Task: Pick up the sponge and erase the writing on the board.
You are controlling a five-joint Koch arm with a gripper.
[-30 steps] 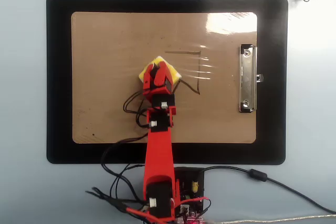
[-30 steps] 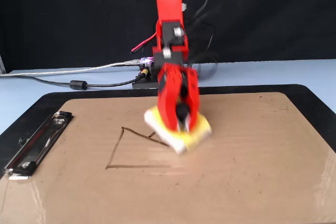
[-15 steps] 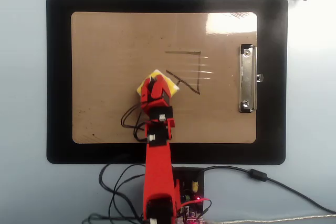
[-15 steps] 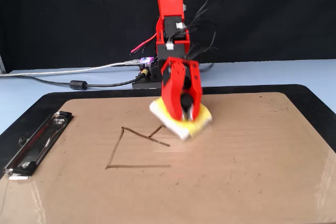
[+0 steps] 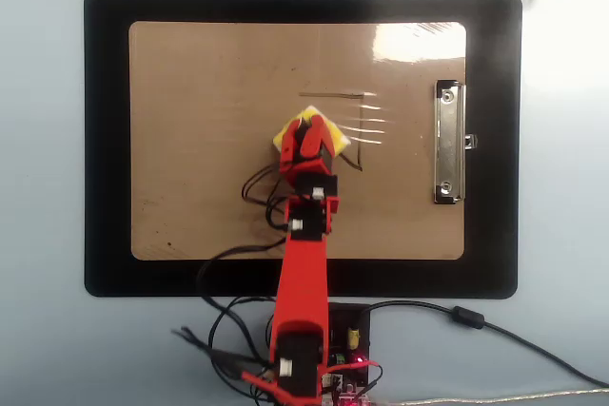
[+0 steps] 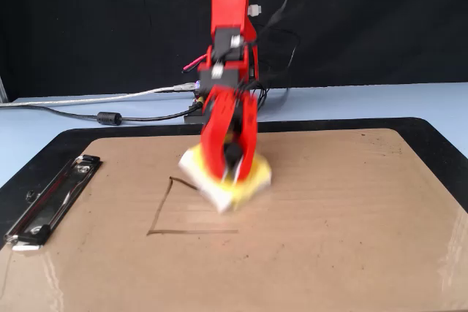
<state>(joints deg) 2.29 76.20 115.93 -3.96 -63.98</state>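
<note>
On board (image 6: 351, 210) | fingers (image 6: 232, 162) grip sponge (image 6: 252, 180) | fixed view only: black knob (image 6: 232, 155)

The board (image 5: 209, 140) looks like smooth, shiny brown wood. Its clip (image 5: 449, 143) is shiny silver metal. The sponge (image 6: 245, 184) is soft yellow foam. The mat (image 5: 105, 140) is dull black.

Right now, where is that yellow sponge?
The sponge sits near the board's middle in the overhead view, under the red gripper, just left of the remaining writing.
</note>
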